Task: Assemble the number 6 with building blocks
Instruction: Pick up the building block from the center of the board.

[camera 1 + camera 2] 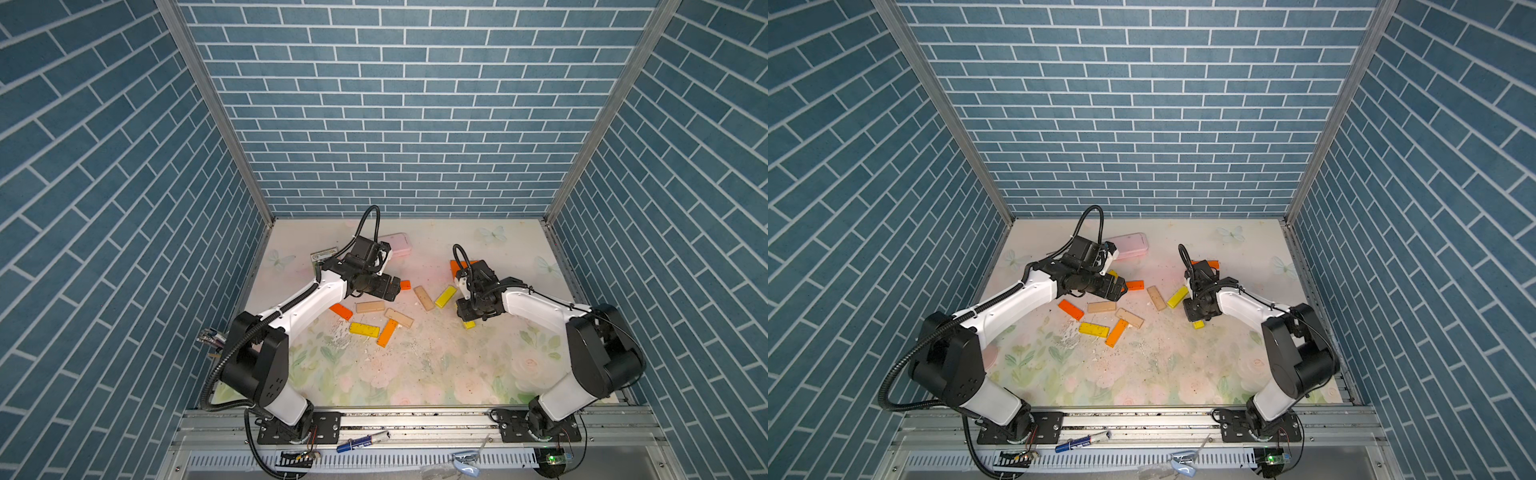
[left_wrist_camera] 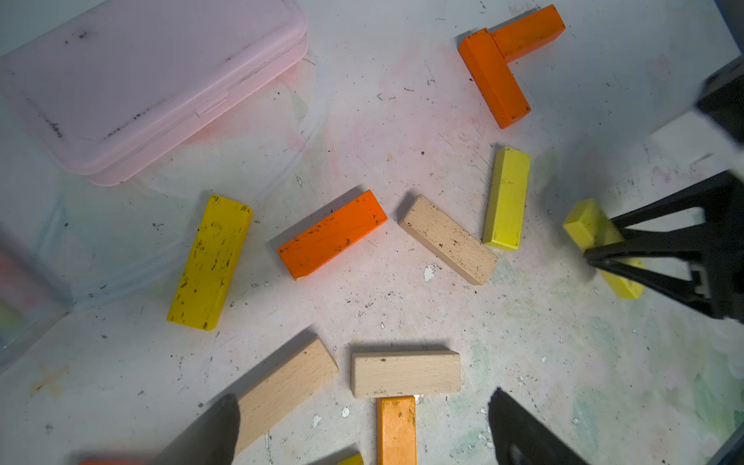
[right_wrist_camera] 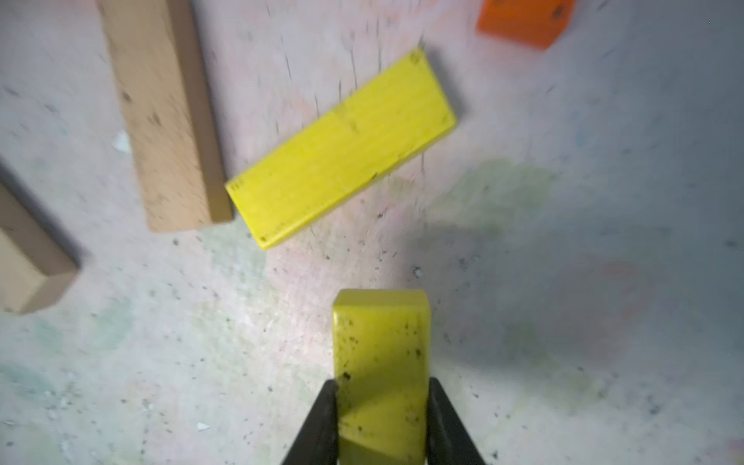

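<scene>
Several building blocks lie scattered at odd angles on the floral mat: orange (image 1: 341,311), tan (image 1: 370,306), yellow (image 1: 364,329), tan (image 1: 424,298), yellow (image 1: 446,296). Two orange ones (image 2: 509,60) touch in an L at the back. The number 6 shows in no view. My right gripper (image 3: 382,418) is shut on a yellow block (image 3: 380,350), both fingers pressed against its long sides; it also shows in a top view (image 1: 469,324). My left gripper (image 2: 366,432) hangs open above a tan block (image 2: 404,374) and an orange block (image 2: 396,430), touching neither.
A pink case (image 1: 397,245) lies at the back behind the left arm, with a clear pack of chalks (image 1: 324,255) to its left. Blue brick-patterned walls enclose the mat on three sides. A marker (image 1: 361,441) rests on the front rail.
</scene>
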